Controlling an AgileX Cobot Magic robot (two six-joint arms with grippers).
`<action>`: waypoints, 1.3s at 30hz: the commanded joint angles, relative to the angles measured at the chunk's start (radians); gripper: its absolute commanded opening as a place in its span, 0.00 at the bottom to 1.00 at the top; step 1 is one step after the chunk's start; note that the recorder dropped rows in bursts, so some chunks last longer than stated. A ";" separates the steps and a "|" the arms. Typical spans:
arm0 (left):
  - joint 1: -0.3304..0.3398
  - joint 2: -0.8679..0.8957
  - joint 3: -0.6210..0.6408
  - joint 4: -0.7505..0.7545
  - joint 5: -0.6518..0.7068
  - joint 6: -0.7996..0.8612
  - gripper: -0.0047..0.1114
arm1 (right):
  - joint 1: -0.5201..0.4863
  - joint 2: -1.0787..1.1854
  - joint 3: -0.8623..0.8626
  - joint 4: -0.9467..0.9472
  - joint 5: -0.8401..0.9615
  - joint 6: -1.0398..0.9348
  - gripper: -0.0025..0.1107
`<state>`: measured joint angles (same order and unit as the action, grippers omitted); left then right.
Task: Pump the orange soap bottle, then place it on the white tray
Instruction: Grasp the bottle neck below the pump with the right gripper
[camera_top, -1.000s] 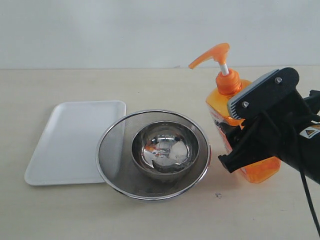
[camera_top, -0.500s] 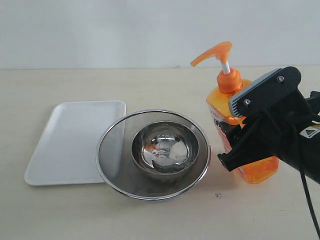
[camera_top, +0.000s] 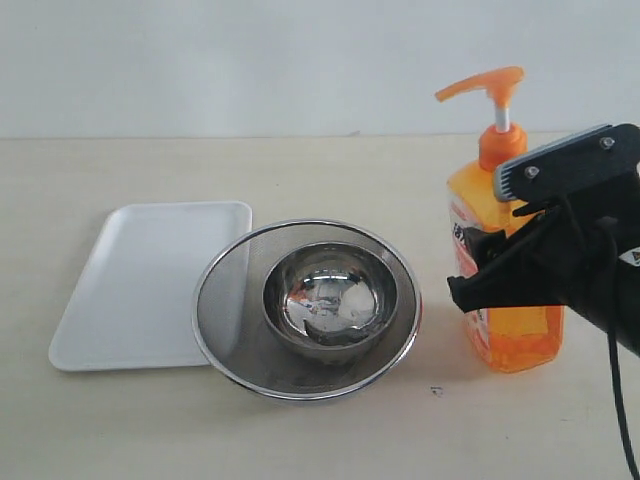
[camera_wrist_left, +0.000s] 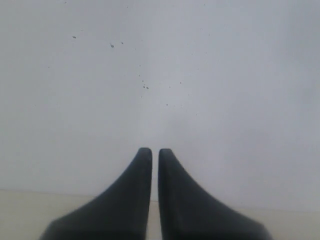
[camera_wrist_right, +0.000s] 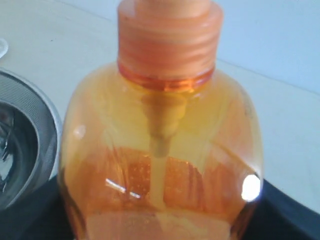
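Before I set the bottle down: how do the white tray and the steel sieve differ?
The white tray is flat and rectangular; the sieve is round, deeper steel mesh. The tray holds nothing; the sieve holds a steel bowl. The sieve sits nearer the orange soap bottle than the tray does. Both lie on the table, the sieve's rim overlapping the tray's edge.

Black grippers with grey trim
The right gripper (camera_top: 478, 238) has a grey finger plate (camera_top: 565, 160) with 2 screws (camera_top: 604, 143), a thin black cable (camera_top: 615, 400) and a white warning label (camera_top: 630, 257); the left gripper (camera_wrist_left: 151, 152) shows 2 dark tapering fingers (camera_wrist_left: 125, 200).
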<state>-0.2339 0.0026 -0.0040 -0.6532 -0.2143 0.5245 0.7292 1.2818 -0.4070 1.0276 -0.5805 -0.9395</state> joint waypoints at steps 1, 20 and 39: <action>0.002 -0.003 0.004 0.001 0.005 -0.008 0.08 | 0.001 -0.014 -0.012 0.059 -0.038 0.105 0.03; 0.002 -0.003 0.004 0.001 0.005 -0.008 0.08 | 0.001 -0.014 0.011 0.051 0.021 0.198 0.03; 0.002 -0.003 0.004 0.001 0.005 -0.008 0.08 | 0.001 -0.014 0.011 0.056 -0.018 0.221 0.66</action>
<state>-0.2339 0.0026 -0.0040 -0.6532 -0.2143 0.5245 0.7292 1.2742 -0.3983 1.0876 -0.5668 -0.7236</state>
